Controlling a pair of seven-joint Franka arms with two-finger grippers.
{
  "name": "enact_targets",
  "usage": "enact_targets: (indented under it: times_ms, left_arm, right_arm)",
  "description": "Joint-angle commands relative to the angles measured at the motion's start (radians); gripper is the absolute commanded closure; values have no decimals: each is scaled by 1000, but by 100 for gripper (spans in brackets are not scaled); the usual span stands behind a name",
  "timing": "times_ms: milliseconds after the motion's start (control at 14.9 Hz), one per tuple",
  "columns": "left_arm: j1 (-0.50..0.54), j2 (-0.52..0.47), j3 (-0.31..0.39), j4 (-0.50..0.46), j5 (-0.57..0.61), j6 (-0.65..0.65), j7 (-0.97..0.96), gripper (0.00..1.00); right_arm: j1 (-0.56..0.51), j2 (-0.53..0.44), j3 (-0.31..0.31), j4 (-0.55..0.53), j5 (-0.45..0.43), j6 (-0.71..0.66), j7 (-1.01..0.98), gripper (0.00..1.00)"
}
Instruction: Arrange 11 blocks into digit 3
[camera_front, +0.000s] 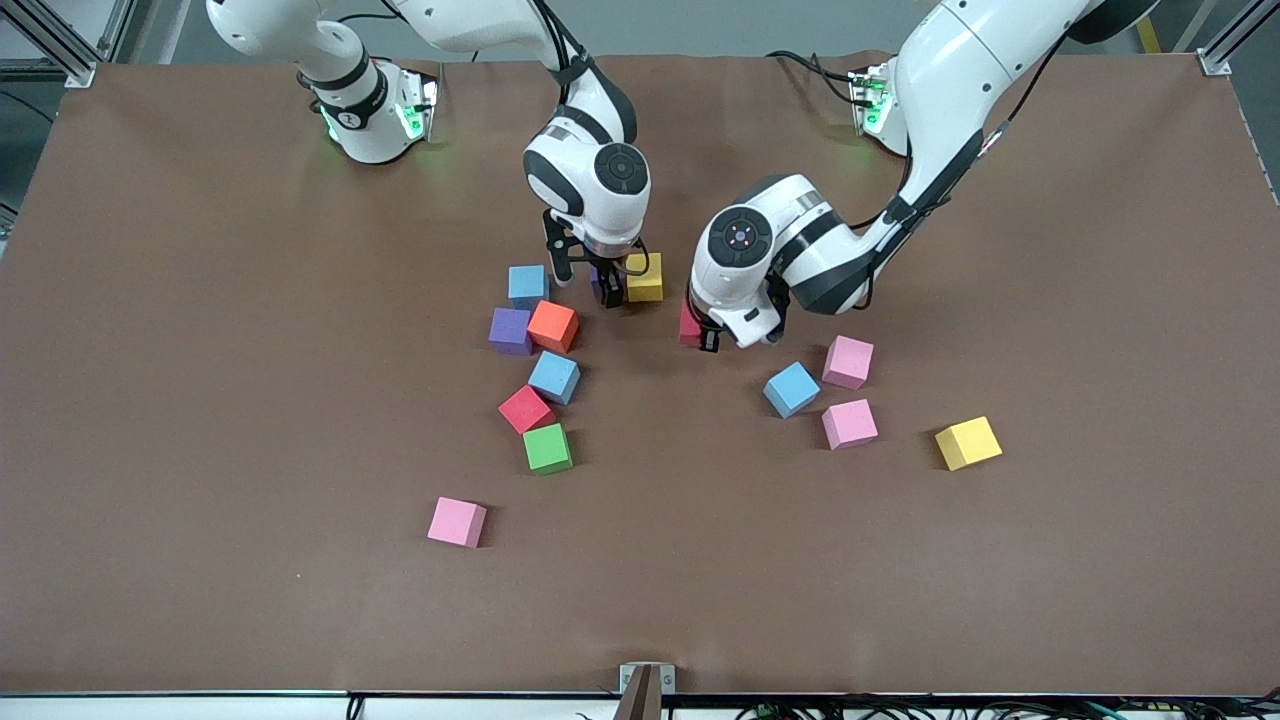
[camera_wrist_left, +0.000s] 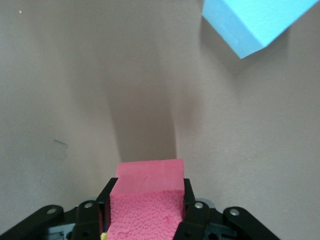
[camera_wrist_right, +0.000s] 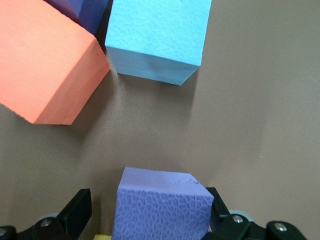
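While the left pincer (camera_wrist_left: 145, 207) clamps a red block (camera_wrist_left: 149, 200), the right pincer (camera_wrist_right: 145, 212) gapes.

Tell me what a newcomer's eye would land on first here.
Both arms meet over mid-table: the left gripper is shut on a red block, while the right gripper stands with open fingers around a purple block beside a yellow block. Toward the right arm's end lies a loose cluster of coloured blocks with an orange block in it, and a lone pink block sits nearest the front camera.

Blocks (camera_front: 545, 350) scattered mid-table (camera_front: 200, 400); one block (camera_front: 457, 521) apart, nearest front camera.
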Motion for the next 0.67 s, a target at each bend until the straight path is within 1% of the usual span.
enact_targets:
  times_ms: [0,202,471,606]
  left_arm:
    - [13,-68,-5,-70,-16,29,-47,76]
    - [12,-68,-23,-87,-16,70,-108,75]
    - [1,-60,-23,-102,-14,109,-120,75]
    - [1,-62,-23,-130,-8,135,-120,75]
  right_arm:
    - [-10,-37,5,-12,20,-11,-13,0]
    - [-15,-37,5,-12,20,-3,-14,0]
    - [-32,-32,5,-7,18,0,-16,2]
    - [-33,-31,5,2,18,0,-16,3]
